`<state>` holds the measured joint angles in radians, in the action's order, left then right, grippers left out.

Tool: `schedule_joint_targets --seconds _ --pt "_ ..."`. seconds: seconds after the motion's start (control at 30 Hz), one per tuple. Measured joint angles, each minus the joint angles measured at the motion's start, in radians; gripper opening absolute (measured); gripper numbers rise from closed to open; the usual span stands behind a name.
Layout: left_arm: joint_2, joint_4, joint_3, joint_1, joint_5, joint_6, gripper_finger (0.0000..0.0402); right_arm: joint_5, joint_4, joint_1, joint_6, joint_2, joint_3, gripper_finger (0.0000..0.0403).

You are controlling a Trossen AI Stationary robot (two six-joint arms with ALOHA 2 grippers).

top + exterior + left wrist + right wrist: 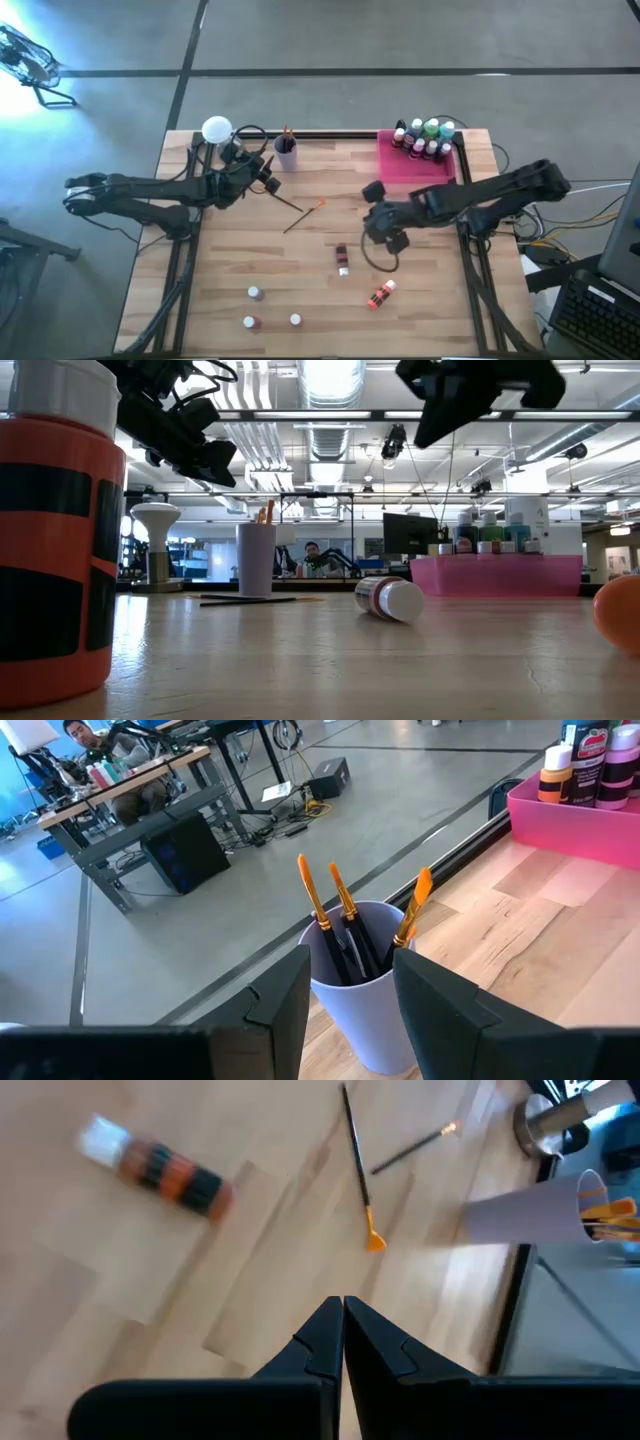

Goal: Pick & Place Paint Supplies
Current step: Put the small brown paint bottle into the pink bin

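You were working in an open-plan lab or office. Exposed ceiling ducts (335, 435) and strip lights ran overhead, and beyond the wooden tabletop (330, 660) a person (312, 555) sat at desks with monitors (405, 532) on a polished concrete floor (330, 40).

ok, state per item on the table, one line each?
Left pincer: open, at the lilac cup.
Right pincer: shut, empty, above the table.
Cup: upright, three brushes inside.
Pink tray: bottles standing at its far end.
Orange-black bottle: on its side.
Two brushes: flat, close together.

Overhead, tabletop-level and two wrist views, all seemingly sharing the lilac cup (286, 156).
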<state>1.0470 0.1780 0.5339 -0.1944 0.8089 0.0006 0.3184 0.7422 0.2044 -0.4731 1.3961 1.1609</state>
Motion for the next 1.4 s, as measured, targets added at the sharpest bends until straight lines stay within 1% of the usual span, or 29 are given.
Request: schedule_joint_targets --seconds 0.1,0.2,0.4,0.5,0.6,0.77,0.87,1.0,1.2,1.4 --pt "0.0 0.0 0.0 0.0 0.0 0.0 0.0151 0.015 -0.005 -0.002 -0.028 0.063 0.028 0.0019" --pt "0.0 0.0 0.0 0.0 0.0 0.0 0.0151 0.015 0.011 -0.002 -0.067 0.122 0.058 0.0041" --pt "0.0 -0.001 0.0 0.0 0.0 0.0 0.0151 0.019 0.039 0.001 -0.29 0.223 0.123 0.0092" --pt "0.0 0.0 0.0 0.0 0.0 0.0 0.0151 0.023 0.04 0.001 -0.377 0.266 0.161 0.0111" --pt "0.0 0.0 0.0 0.0 0.0 0.0 0.0151 0.026 0.041 0.001 -0.404 0.293 0.2 0.0126" --pt "0.0 0.0 0.0 0.0 0.0 0.0 0.0151 0.033 0.084 0.001 -0.383 0.302 0.251 0.0143" --pt "0.0 0.0 0.0 0.0 0.0 0.0 0.0151 0.034 0.113 0.001 -0.368 0.292 0.263 0.0146" --pt "0.0 0.0 0.0 0.0 0.0 0.0 0.0151 0.032 0.146 0.003 -0.392 0.28 0.269 0.0135" --pt "0.0 0.0 0.0 0.0 0.0 0.0 0.0151 0.029 0.145 0.003 -0.537 0.29 0.26 0.0111" --pt "0.0 0.0 0.0 0.0 0.0 0.0 0.0151 -0.008 0.138 0.003 -0.682 0.356 0.257 0.0102"
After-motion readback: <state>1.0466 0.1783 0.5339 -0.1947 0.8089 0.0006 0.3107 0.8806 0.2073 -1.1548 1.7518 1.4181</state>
